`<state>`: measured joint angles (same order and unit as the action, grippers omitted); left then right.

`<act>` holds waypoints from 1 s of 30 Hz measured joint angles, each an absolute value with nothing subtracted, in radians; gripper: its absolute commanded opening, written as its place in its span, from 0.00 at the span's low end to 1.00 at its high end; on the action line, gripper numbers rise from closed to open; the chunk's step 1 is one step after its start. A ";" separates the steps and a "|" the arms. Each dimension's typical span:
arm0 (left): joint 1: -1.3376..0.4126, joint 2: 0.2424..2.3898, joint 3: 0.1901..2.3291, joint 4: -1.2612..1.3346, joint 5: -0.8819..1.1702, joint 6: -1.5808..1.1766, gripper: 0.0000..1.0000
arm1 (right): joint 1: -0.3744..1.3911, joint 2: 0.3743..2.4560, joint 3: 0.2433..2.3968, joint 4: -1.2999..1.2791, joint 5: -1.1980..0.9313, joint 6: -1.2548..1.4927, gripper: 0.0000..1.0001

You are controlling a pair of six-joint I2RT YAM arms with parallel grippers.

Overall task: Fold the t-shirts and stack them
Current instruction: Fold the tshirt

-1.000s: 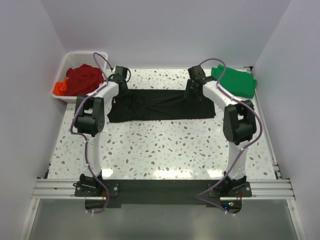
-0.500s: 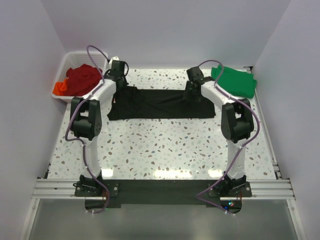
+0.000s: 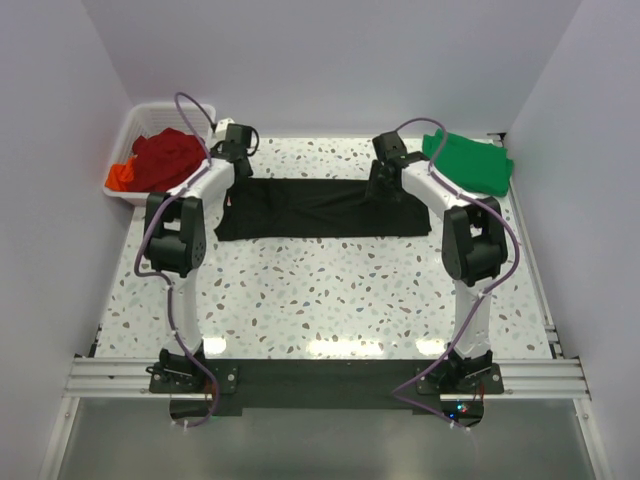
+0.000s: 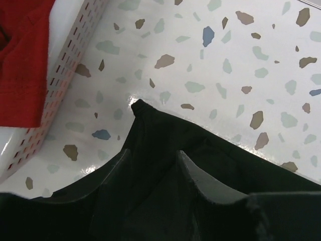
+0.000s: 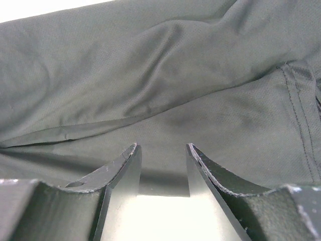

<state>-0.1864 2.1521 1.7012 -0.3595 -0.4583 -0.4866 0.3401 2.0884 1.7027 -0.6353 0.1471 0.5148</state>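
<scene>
The black t-shirt [image 3: 320, 208] lies spread as a wide band across the far middle of the table. My left gripper [image 3: 240, 168] is open over its far left corner. In the left wrist view the gripper [image 4: 153, 153] has dark fabric [image 4: 165, 135] under and between its fingers. My right gripper [image 3: 380, 188] is open at the shirt's far right part. In the right wrist view the gripper [image 5: 161, 147] straddles the fabric's [image 5: 150, 75] edge. The green t-shirt [image 3: 470, 162] lies folded at the far right. The dark red t-shirt [image 3: 168, 158] and the orange one [image 3: 120, 177] lie in the basket.
The white slatted basket [image 3: 135, 122] stands at the far left corner, and its wall [image 4: 65, 75] is close to my left gripper. The speckled table [image 3: 320, 290] extends toward the arm bases. Walls enclose the far, left and right sides.
My left gripper has shifted slightly toward the far left, closer to the basket. The black shirt's near edge has drawn a little farther back. The right arm has barely moved.
</scene>
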 measured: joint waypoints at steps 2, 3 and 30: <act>-0.186 2.152 1.700 -0.369 -0.480 -0.488 0.47 | 0.340 2.090 1.707 -0.636 0.147 0.515 0.45; -0.186 2.151 1.697 -0.364 -0.484 -0.488 0.47 | 0.340 2.090 1.708 -0.636 0.147 0.515 0.45; -0.195 2.078 1.575 -0.249 0.119 -0.543 0.42 | 0.347 2.135 1.740 -0.637 0.138 0.512 0.45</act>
